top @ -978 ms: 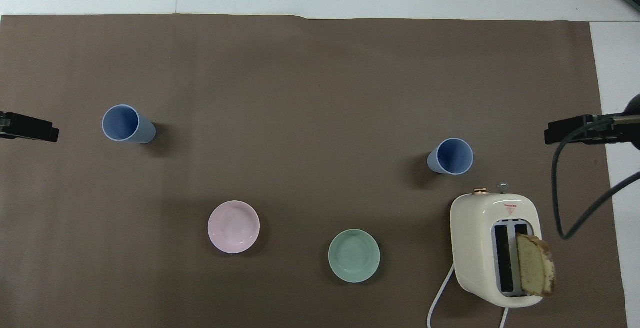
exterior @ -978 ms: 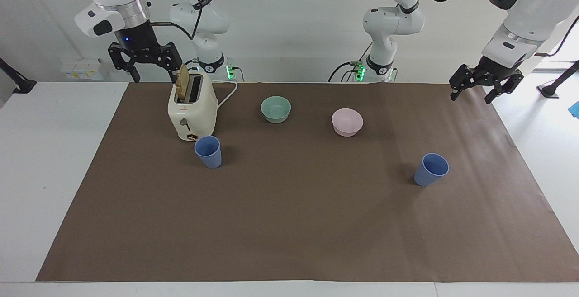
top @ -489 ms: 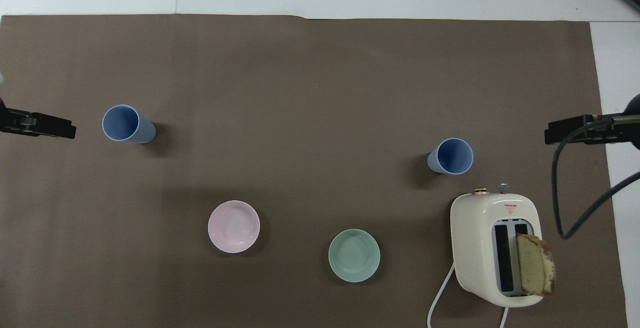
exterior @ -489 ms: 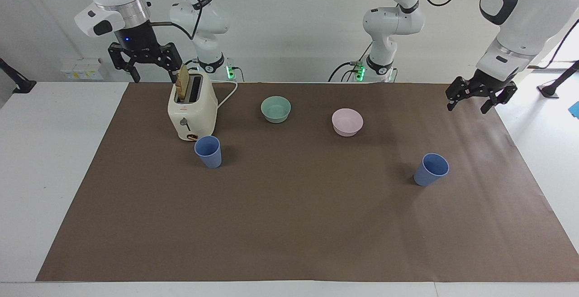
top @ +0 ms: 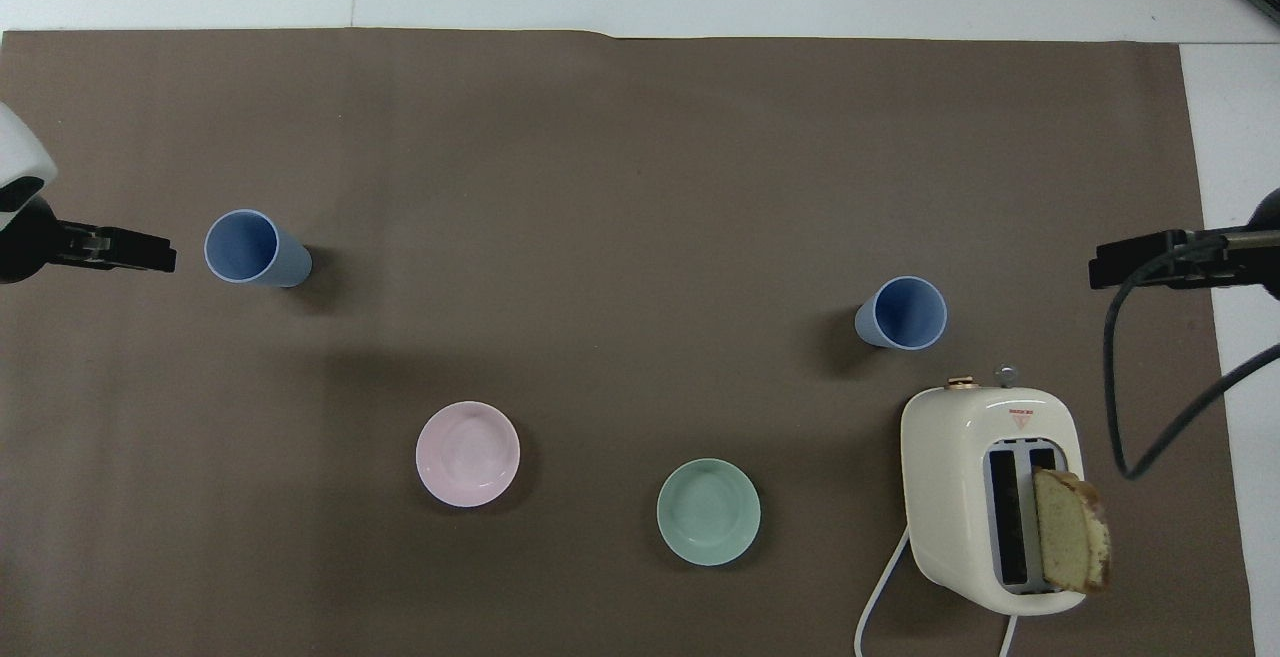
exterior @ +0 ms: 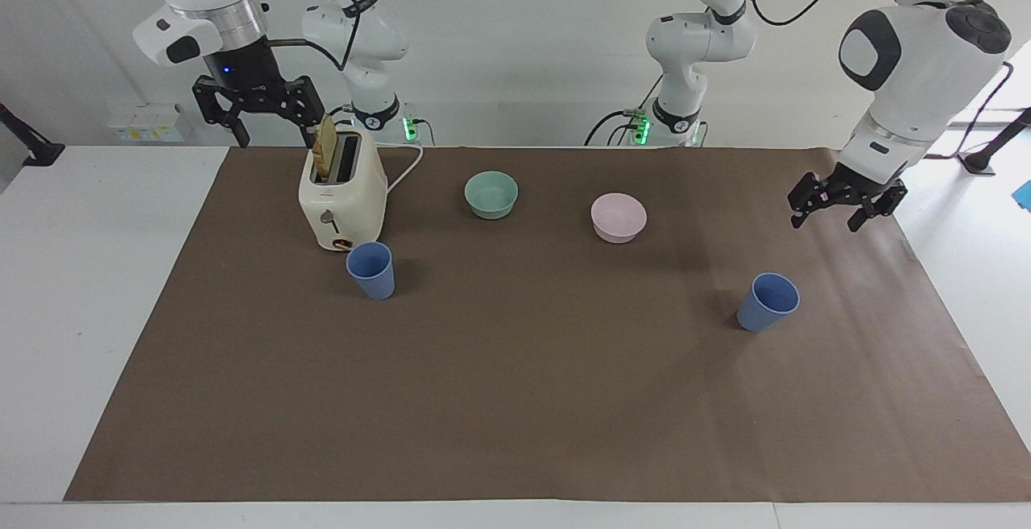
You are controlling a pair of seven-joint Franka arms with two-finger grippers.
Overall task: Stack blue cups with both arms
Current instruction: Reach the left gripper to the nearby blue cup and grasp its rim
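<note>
In the facing view, the left gripper (exterior: 834,213) hung in the air over the brown mat (exterior: 515,400) at the left arm's end of the bench (exterior: 89,287), jaws spread wide and holding nothing. One blue cup (exterior: 768,302) stood upright on the mat at that same end, apart from the gripper; its inside looked empty. The second cup (exterior: 371,270) stood upright just beside the toaster (exterior: 342,195), farther from the robots than it, and also looked empty. The right gripper (exterior: 275,118) waited in the air by the toaster's top, jaws wide apart and holding nothing. A bread slice (exterior: 325,147) stuck up out of one toaster slot. Between the toaster and the left arm's end sat a green bowl (exterior: 491,194) and a pink bowl (exterior: 619,217), both nearer to the robots than the cups. In the overhead view, the left gripper (top: 120,249) reached in from the mat's edge, close to the first cup (top: 252,249) but not over it. That cup and the other cup (top: 903,313) both showed bare blue bottoms. The pink bowl (top: 468,454) and green bowl (top: 708,512) were empty. The toaster (top: 990,497) held the bread (top: 1070,531) in one slot; the other slot was empty. The right gripper (top: 1150,262) showed at the mat's edge at the right arm's end.
</note>
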